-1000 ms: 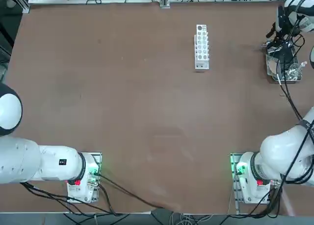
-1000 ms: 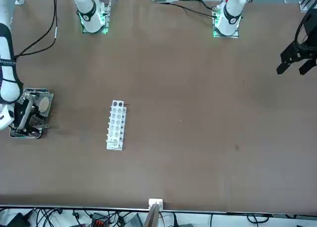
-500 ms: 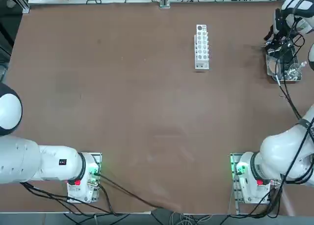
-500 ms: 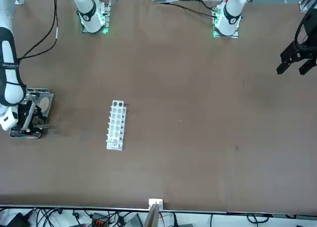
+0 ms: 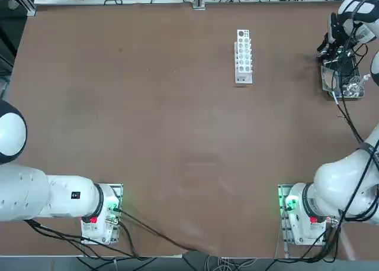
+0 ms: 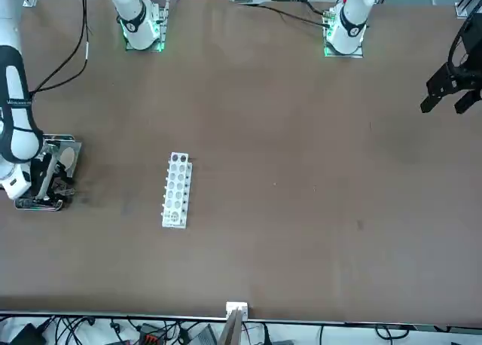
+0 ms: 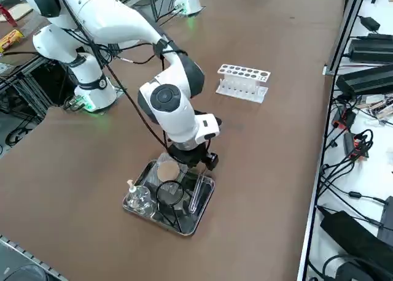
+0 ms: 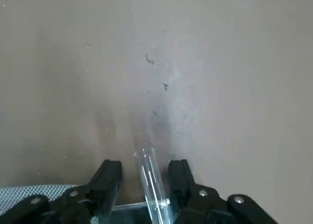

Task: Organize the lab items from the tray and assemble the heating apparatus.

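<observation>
The right gripper (image 8: 145, 177) is hanging over the tray's (image 7: 204, 201) far edge, its 2 fingers spread around a tube (image 8: 151, 185); it should be squeezing gently.

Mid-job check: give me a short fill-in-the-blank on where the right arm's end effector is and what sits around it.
1. The right end effector hangs over the metal ____.
2. Between its fingers lies a clear glass ____.
3. The white rack stands on the table, ____ the tray.
4. In the tray, the glass burner sits at the end ____ from the rack.

Missing words: tray; tube; outside; farthest
</observation>
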You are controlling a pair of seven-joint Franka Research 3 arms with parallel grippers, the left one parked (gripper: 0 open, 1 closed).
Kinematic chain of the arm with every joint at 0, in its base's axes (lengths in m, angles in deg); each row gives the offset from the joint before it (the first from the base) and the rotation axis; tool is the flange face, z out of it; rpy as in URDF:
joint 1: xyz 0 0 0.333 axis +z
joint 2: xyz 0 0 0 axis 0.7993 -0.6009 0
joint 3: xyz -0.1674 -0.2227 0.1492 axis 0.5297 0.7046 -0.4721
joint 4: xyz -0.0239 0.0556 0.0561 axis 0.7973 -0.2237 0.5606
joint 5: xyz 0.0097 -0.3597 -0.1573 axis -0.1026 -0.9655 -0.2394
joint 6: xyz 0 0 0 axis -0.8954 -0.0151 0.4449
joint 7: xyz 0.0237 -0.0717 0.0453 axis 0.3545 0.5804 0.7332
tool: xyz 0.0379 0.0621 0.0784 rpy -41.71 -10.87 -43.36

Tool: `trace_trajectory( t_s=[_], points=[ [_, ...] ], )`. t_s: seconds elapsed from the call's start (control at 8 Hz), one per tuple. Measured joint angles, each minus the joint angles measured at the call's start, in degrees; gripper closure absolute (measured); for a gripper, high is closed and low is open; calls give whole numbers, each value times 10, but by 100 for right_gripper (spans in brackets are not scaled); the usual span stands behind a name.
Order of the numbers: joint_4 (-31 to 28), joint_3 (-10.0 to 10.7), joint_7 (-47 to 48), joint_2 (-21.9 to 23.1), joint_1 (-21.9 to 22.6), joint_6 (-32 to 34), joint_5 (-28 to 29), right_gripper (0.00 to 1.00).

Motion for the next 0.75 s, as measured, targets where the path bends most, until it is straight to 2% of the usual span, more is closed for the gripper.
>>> trace_trajectory(
  t_s=[0.75],
  points=[
    [0, -2, -20, -6, 0, -9, 0, 48]
  ],
)
